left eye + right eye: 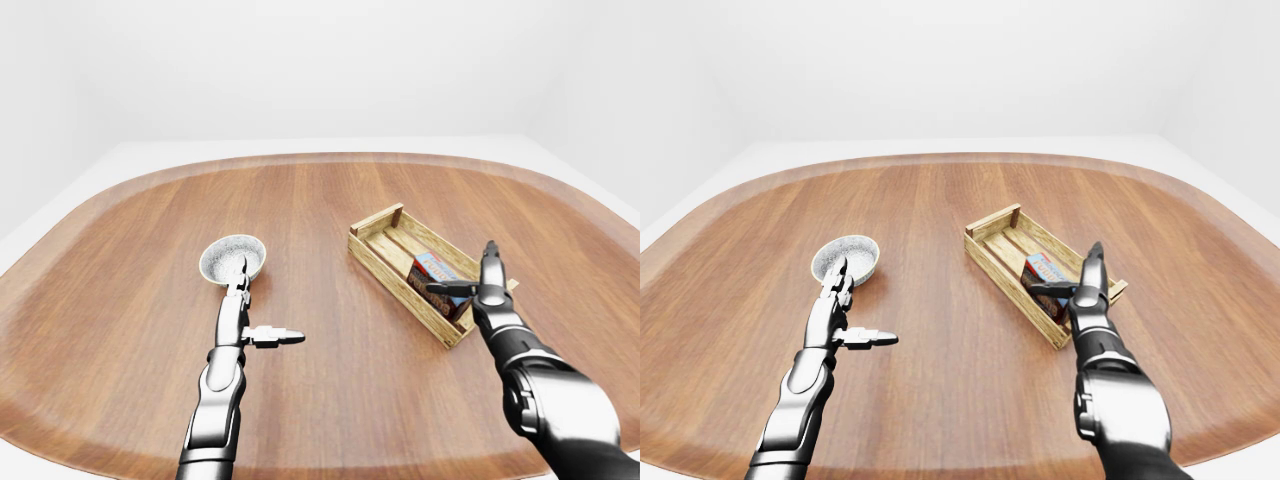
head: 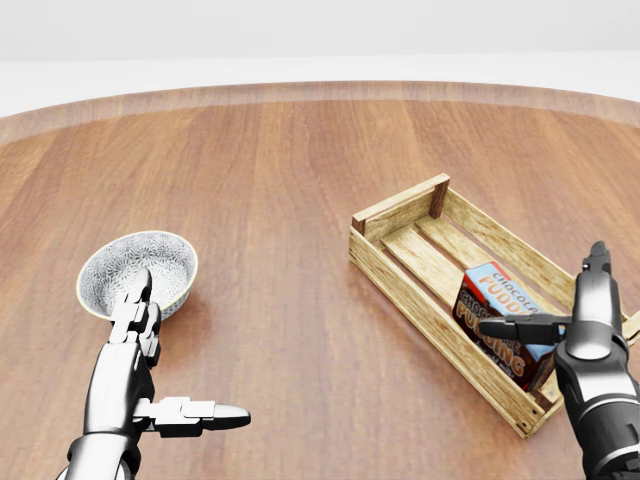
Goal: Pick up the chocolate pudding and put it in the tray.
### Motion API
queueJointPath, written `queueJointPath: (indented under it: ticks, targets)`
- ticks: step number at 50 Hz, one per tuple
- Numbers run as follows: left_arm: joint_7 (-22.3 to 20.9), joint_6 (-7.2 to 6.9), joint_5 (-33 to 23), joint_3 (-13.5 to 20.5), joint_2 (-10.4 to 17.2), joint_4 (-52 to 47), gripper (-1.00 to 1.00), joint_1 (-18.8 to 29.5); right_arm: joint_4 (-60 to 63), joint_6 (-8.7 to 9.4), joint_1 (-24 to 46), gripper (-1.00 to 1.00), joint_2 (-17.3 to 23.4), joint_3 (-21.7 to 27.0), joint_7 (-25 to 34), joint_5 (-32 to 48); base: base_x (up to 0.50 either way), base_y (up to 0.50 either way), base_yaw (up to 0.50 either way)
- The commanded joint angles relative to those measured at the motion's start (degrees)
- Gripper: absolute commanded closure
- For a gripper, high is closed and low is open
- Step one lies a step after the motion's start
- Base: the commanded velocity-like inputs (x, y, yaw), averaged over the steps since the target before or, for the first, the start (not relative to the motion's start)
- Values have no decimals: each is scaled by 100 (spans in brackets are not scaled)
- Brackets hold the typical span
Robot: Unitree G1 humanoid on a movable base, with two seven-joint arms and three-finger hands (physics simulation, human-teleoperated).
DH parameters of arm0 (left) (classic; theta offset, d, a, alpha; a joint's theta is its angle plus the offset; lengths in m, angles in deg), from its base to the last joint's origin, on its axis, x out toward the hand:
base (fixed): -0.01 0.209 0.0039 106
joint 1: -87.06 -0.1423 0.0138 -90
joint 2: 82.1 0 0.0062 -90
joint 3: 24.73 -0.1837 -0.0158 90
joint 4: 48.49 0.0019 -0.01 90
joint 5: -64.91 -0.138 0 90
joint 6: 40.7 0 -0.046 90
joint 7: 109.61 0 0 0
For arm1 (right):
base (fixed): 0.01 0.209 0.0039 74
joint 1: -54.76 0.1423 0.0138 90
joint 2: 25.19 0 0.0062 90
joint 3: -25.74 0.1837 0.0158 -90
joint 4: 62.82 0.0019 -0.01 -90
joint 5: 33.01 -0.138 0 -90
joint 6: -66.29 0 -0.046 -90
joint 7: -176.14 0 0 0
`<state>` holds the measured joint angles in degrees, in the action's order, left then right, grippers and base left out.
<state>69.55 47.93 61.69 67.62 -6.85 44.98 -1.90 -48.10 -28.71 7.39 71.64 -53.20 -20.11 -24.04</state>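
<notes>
The chocolate pudding box (image 2: 492,298), brown and blue with a red stripe, lies inside the wooden slatted tray (image 2: 400,214), at its lower right end in the head view. It sits a little tilted. My right hand (image 2: 558,300) is open right beside the box. Its fingers (image 2: 597,268) point straight up and its thumb (image 2: 520,326) reaches left across the box's side. The fingers do not close round the box. My left hand (image 2: 190,350) is open and empty at the lower left, with its fingertips at the edge of a bowl.
A grey patterned bowl (image 2: 152,255) stands at the left of the head view, touching or just above my left fingertips. The tray lies diagonally on a broad round wooden table (image 2: 300,180) with a raised rim. White floor and walls lie beyond.
</notes>
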Motion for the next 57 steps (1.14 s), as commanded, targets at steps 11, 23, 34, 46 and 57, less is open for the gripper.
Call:
queueJointPath:
  ticks: [11,23,34,46,57]
  targets:
    - [-90,-81,-61,-87,14,95,-100,1,304,0,476,-100,331,-16,220,-129,0,0,0]
    - [-91,-76,-62,-87,14,96,-100,2,667,0,974,-100,581,-38,469,-178,0,0,0]
    - [-81,-87,-63,-77,21,163,-100,36,1128,0,1500,-100,932,29,766,-231,0,0,0]
    - [-80,-84,-74,-86,19,156,-100,25,1495,0,1975,-100,1199,44,1005,-152,0,0,0]
    - [-82,-120,-80,-92,15,105,-100,11,2252,0,2280,-100,1251,47,1363,-126,0,0,0]
